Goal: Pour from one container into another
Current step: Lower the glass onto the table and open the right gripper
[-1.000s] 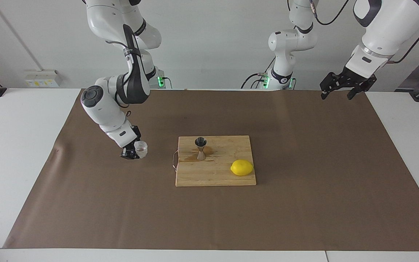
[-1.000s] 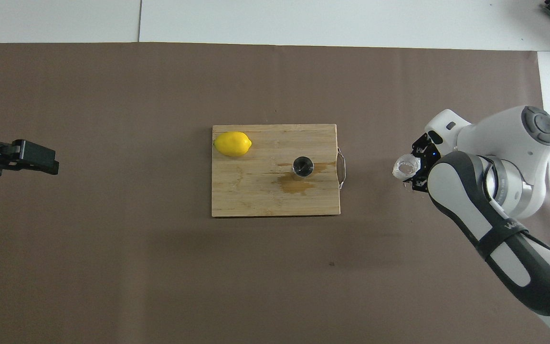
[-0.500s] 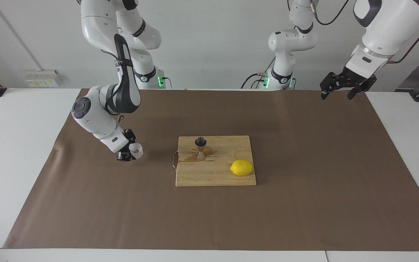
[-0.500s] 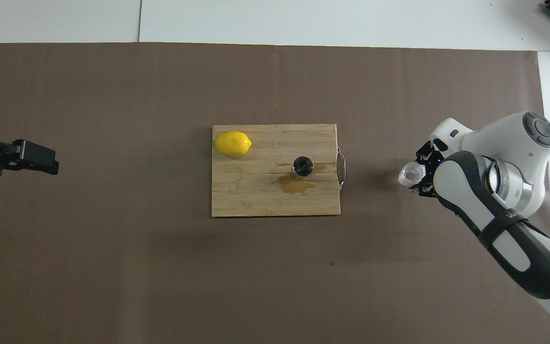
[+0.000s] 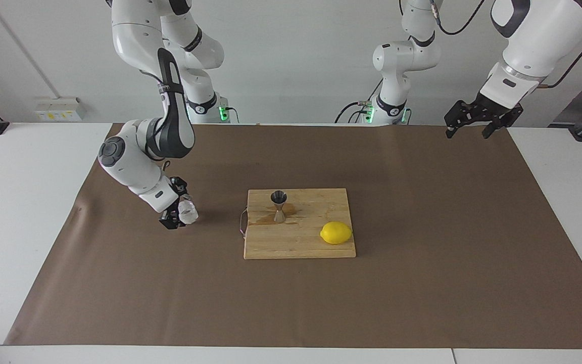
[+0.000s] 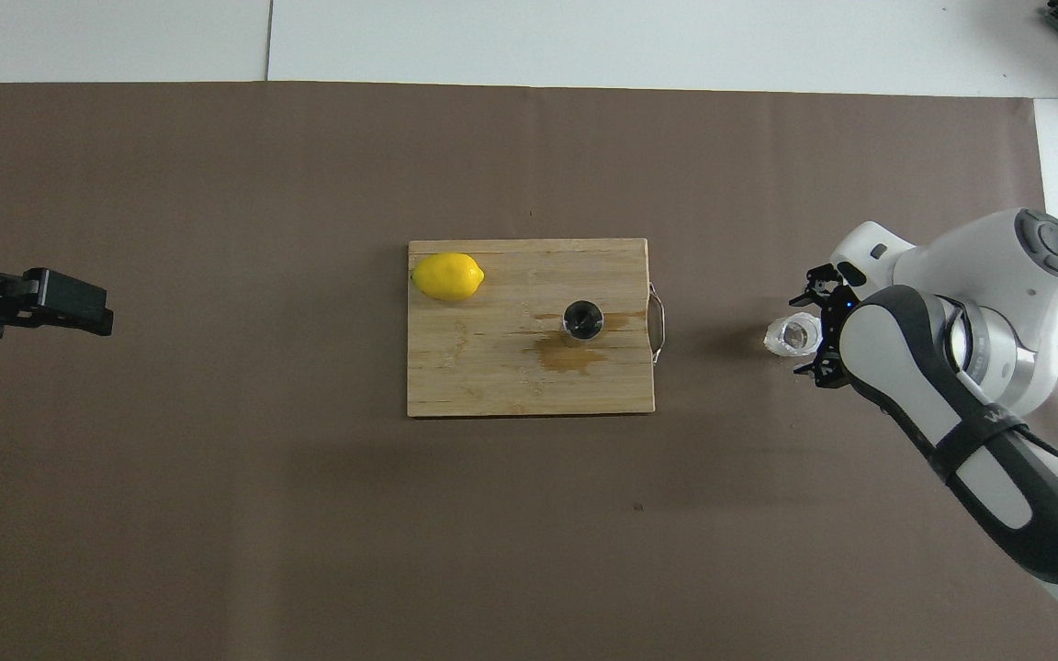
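The glass cup [image 5: 188, 212] [image 6: 791, 336] sits between the right gripper [image 5: 179, 214] [image 6: 814, 332], jaws apart; jigger [image 5: 279, 206] [image 6: 583, 319] stands nearby; left gripper [image 5: 474, 123] [image 6: 70, 308] waits, jaws apart.

Frosty glass cup [image 5: 188, 212] sits upright on brown paper; steel jigger [image 5: 279, 206] upright on cutting board w/ spill.

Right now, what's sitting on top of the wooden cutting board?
On the cutting board stand the steel jigger, upright, and a lemon at one corner. A wet brown stain spreads beside the jigger. Whether the jigger holds liquid cannot be seen.
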### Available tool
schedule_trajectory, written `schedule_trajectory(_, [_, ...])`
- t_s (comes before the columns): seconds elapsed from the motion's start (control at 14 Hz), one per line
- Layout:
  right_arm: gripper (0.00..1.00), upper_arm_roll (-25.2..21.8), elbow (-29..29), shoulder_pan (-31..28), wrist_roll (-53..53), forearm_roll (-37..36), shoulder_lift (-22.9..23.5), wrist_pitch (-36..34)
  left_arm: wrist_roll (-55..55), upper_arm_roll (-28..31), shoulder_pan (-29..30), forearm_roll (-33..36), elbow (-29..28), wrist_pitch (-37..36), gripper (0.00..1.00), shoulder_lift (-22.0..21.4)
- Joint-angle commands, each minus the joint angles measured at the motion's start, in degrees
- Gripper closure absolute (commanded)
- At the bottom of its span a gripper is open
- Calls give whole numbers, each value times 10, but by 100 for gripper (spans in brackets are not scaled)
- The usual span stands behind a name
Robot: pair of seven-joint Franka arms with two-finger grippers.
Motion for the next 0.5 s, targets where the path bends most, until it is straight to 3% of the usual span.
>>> schedule_trajectory(0.0, [0, 3, 7, -4, 36, 9, -46, -28, -5, 2, 1, -5, -18, -1, 0, -18])
schedule_trajectory(0.21, [0, 3, 8, 7, 121, 0, -99, -34, -5, 2, 1, -5, -18, -1, 0, -18])
schedule_trajectory(0.43, [0, 7, 15, 10, 327, -86, -147, -90, -5, 2, 3, -6, -17, 12, 0, -17])
